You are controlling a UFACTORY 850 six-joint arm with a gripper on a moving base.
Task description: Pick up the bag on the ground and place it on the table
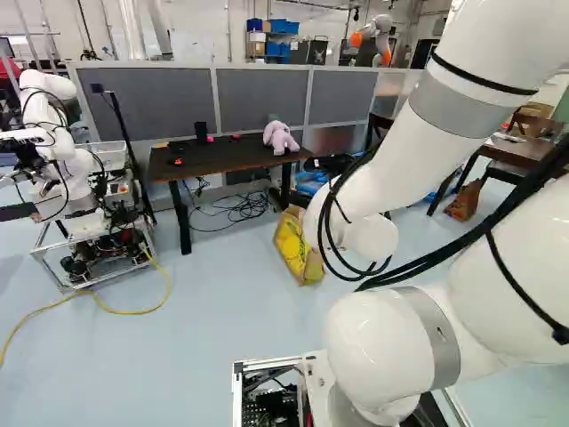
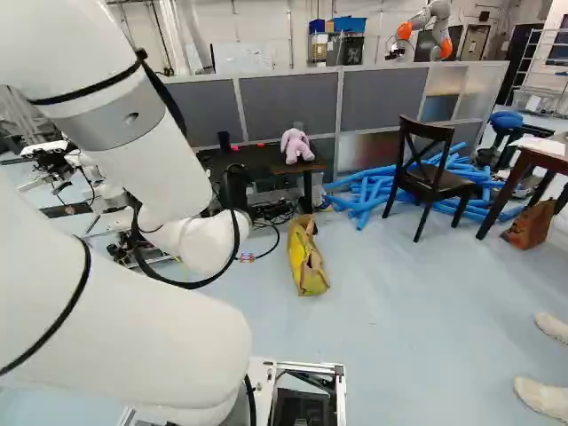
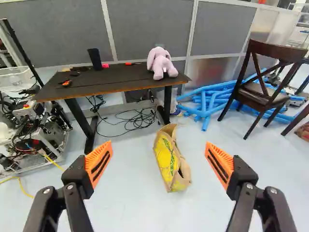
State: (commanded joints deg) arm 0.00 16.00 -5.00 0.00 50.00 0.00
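One yellow-and-brown shopping bag (image 3: pixel 169 162) on floor (image 3: pixel 130 193), out from tabletop (image 3: pixel 116 82) corner nearest plush toy (image 3: pixel 161 63), gripper (image 3: pixel 159 143) wide apart; off-centre closing could fold its soft rim and let it slip.

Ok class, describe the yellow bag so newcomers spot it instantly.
Find the dark table before the grey partition. On the floor, nearer you than the plush toy, sits the bag. It's yellow and tan, unlike the black cables and blue tubes.

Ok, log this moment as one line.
gripper: open | bag: on floor, ahead of gripper | table: toy on top | pick: not yet done
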